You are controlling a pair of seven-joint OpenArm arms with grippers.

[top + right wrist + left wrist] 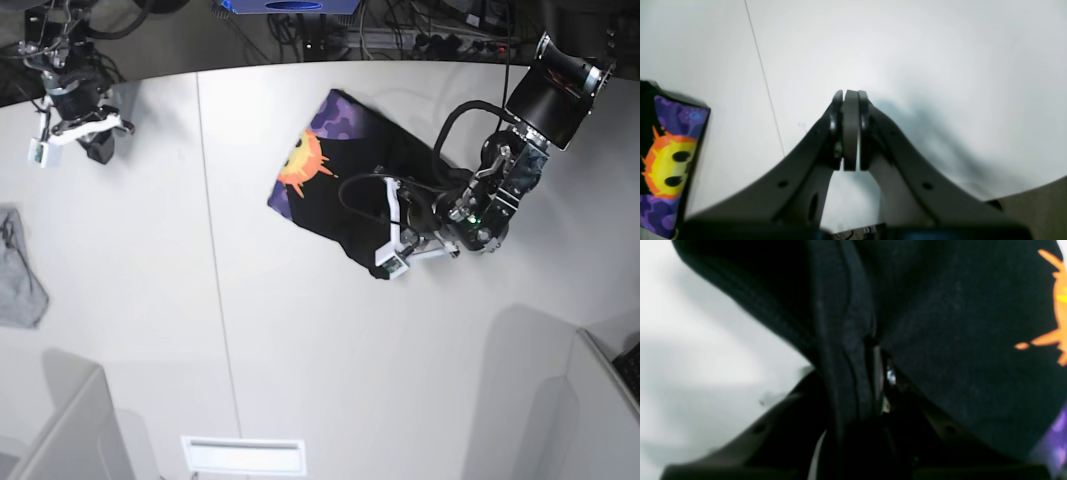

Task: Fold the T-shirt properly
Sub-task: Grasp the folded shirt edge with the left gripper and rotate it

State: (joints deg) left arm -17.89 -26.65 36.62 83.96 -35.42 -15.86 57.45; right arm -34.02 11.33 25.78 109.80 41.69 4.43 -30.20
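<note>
The black T-shirt (340, 185) lies folded on the white table, its orange-yellow sun print on purple (303, 160) facing up. My left gripper (378, 258) is at the shirt's near right corner. In the left wrist view, a thick fold of the black cloth (846, 340) runs between the jaws, and my left gripper (873, 383) is shut on it. My right gripper (98, 148) hangs far off at the table's back left. In the right wrist view it (850, 96) is shut and empty, with the printed end of the shirt (670, 160) at the left edge.
A small grey cloth (18, 270) lies at the table's left edge. A thin seam (205, 200) runs across the table left of the shirt. Cables and equipment stand behind the far edge. Grey partitions (70, 430) rise at the near corners.
</note>
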